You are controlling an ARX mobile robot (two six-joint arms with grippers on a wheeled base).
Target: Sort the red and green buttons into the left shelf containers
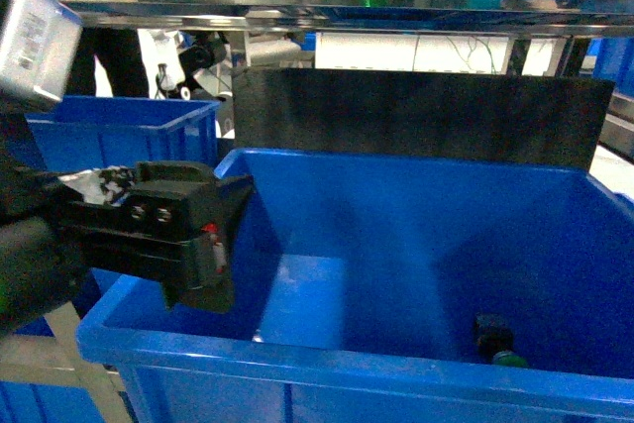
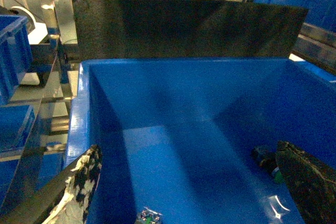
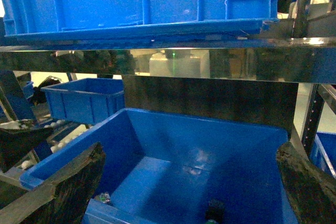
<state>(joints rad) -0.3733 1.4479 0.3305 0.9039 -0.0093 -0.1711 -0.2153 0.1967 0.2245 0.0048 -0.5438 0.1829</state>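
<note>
A dark-bodied button with a green cap (image 1: 498, 338) lies on the floor of the big blue bin (image 1: 297, 359), near its front right corner. My left gripper (image 1: 220, 245) hovers over the bin's left rim. In the left wrist view it (image 2: 189, 148) is open with bin floor and a small glinting piece between its fingers, and the green button (image 2: 265, 158) shows half hidden behind the right finger (image 2: 310, 179). My right gripper (image 3: 190, 148) is open too, looking into the same bin from farther back, with the green button (image 3: 214, 209) low in the frame. The red button is out of view.
A small glinting piece (image 2: 149, 216) lies by the bin's front left corner. A black board (image 1: 426, 116) stands behind the bin under a metal shelf (image 1: 347, 15). A second blue bin (image 1: 129, 131) sits to the back left, and another blue crate (image 3: 142, 1) rests on the shelf above.
</note>
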